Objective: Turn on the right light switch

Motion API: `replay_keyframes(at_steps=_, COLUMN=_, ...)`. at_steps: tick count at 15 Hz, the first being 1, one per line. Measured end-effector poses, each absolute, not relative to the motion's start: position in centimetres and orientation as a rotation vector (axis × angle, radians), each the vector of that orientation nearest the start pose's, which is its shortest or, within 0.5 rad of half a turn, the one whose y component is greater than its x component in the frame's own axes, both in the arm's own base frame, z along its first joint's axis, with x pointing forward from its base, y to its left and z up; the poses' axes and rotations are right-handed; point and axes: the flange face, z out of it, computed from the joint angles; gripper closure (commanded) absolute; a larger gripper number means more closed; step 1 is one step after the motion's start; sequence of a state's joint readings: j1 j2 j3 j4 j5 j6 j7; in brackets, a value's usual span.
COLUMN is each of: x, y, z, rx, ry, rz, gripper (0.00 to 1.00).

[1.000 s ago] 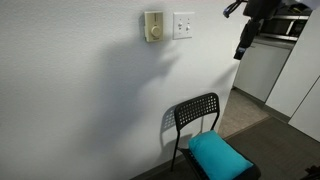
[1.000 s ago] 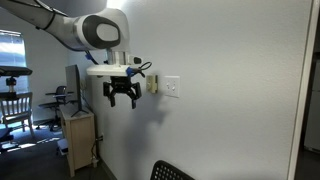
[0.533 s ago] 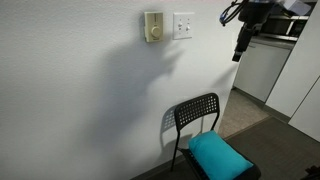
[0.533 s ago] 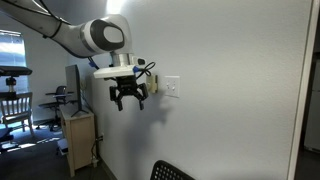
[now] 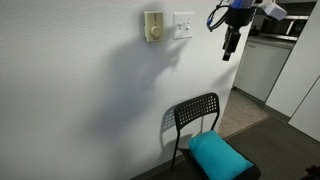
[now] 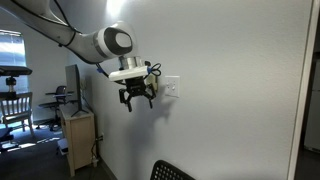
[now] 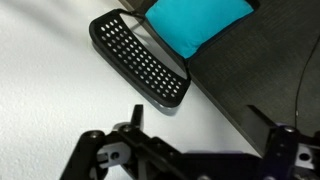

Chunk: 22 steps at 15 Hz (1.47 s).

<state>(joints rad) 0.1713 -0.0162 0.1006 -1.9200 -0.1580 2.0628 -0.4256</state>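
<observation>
White, the right light switch (image 5: 183, 24) sits on the wall (image 5: 80, 90) just beside a beige dial plate (image 5: 153, 26). My tool (image 5: 227, 52), spread apart, hangs near, not touching: approach step, I judge. Next, one tip must press its rocker.

A home: black chair (image 5: 197, 112), teal cushion (image 5: 218, 155), white kitchen cabinets (image 5: 262, 65).

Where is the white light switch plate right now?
In an exterior view, the white switch plate sits high on the wall, just right of the beige dial plate, above the black chair.
</observation>
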Motion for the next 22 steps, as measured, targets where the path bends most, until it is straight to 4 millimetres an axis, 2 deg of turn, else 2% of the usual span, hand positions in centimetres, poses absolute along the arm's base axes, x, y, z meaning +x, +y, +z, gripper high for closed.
replay_keyframes(at_steps=4, x=57.9, y=14.9, z=50.8, rx=-3.046, ry=-1.443, rz=-0.324, gripper=0.00)
replay_keyframes(at_steps=6, x=58.8, y=14.9, z=50.7, rx=-3.083, ry=-1.465, rz=-0.336, gripper=0.00)
replay_keyframes(at_steps=10, x=59.2, y=15.0, z=50.8, rx=-3.085, ry=-1.475, rz=-0.340, gripper=0.00)
replay_keyframes(at_steps=13, x=59.2, y=15.2, z=50.9, rx=-3.054, ry=-1.543, rz=-0.360, gripper=0.00)
replay_keyframes(at_steps=18, x=60.2, y=16.7, z=52.0, rx=-2.923, ry=-1.764, rz=-0.564, gripper=0.00)
replay_keyframes(at_steps=22, x=61.7, y=17.7, z=51.3, rx=-2.850, ry=-1.857, rz=-0.684, gripper=0.00)
